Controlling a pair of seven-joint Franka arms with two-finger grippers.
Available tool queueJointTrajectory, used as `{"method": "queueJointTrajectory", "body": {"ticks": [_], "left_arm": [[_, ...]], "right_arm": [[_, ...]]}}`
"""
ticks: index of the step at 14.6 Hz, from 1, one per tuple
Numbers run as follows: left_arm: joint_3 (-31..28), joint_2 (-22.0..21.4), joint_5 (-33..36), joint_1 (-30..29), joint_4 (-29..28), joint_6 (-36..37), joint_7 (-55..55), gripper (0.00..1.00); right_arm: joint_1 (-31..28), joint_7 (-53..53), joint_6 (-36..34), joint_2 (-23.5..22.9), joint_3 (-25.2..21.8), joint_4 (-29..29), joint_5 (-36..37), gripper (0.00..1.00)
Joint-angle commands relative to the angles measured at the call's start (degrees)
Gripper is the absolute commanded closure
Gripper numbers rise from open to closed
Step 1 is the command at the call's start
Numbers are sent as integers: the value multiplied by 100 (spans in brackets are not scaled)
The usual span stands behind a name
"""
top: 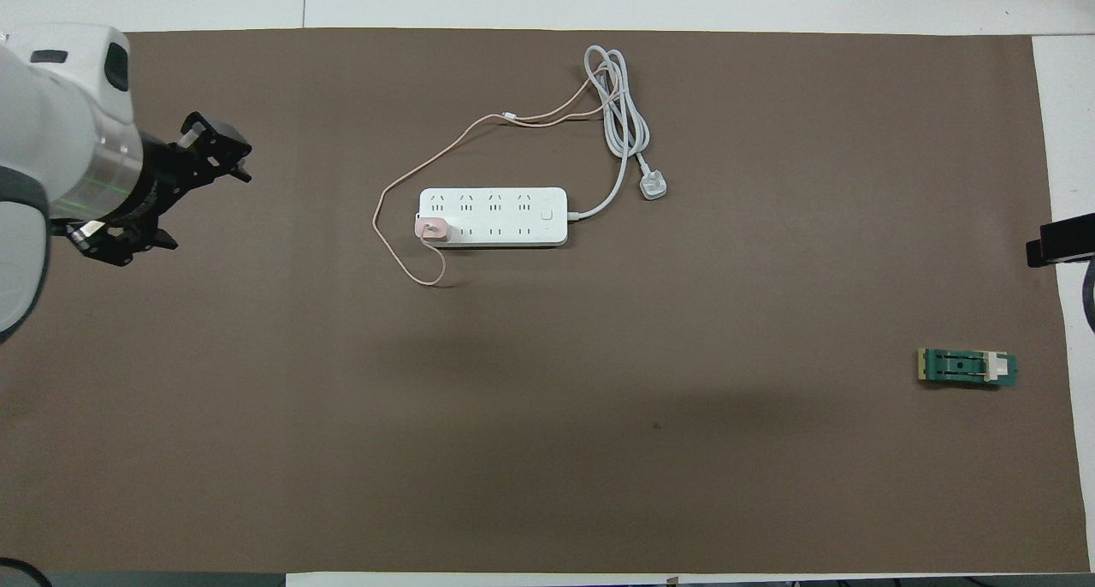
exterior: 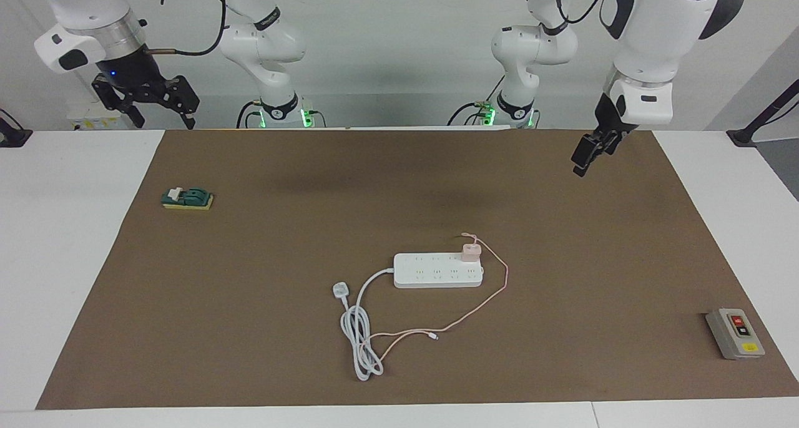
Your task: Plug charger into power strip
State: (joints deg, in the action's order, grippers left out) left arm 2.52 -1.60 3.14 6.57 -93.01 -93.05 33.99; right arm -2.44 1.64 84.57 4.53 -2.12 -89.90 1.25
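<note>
The white power strip (exterior: 438, 271) (top: 496, 215) lies flat in the middle of the brown mat. The pale-pink charger (exterior: 471, 251) (top: 430, 228) stands upright in a socket at the strip's end toward the left arm, in the row nearer to the robots. Its thin pink cable (exterior: 493, 294) (top: 402, 180) loops round that end of the strip. My left gripper (exterior: 583, 160) (top: 190, 200) hangs open and empty over the mat, well off the strip toward the left arm's end. My right gripper (exterior: 159, 117) waits open, raised by the right arm's base.
The strip's thick white cord (exterior: 359, 337) (top: 620, 99) lies coiled, ending in a white three-pin plug (exterior: 340, 289) (top: 654, 187). A grey button box (exterior: 735, 333) (top: 53, 101) sits at the left arm's end, and a small green block (exterior: 187, 198) (top: 967, 368) at the right arm's end.
</note>
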Motion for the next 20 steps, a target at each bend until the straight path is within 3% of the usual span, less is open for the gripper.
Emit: {"method": "queueJointTrajectory", "body": {"ticks": [1, 4, 9, 15, 20], "left_arm": [[38, -313, -68, -427, -103, 383, -1390, 0], [38, -533, -68, -823, -103, 621, -2264, 0], [73, -718, -77, -833, -357, 674, -2213, 0], [118, -535, -199, -867, -192, 744, -2300, 0], [38, -472, -279, -560, -261, 744, -2484, 0]], "right_arm": [[7, 109, 51, 119, -8, -124, 50, 0], [7, 100, 42, 119, -8, -124, 50, 0], [7, 91, 34, 127, -8, -124, 50, 0], [7, 91, 33, 127, -8, -124, 50, 0], [-2, 91, 25, 127, -8, -124, 50, 0]]}}
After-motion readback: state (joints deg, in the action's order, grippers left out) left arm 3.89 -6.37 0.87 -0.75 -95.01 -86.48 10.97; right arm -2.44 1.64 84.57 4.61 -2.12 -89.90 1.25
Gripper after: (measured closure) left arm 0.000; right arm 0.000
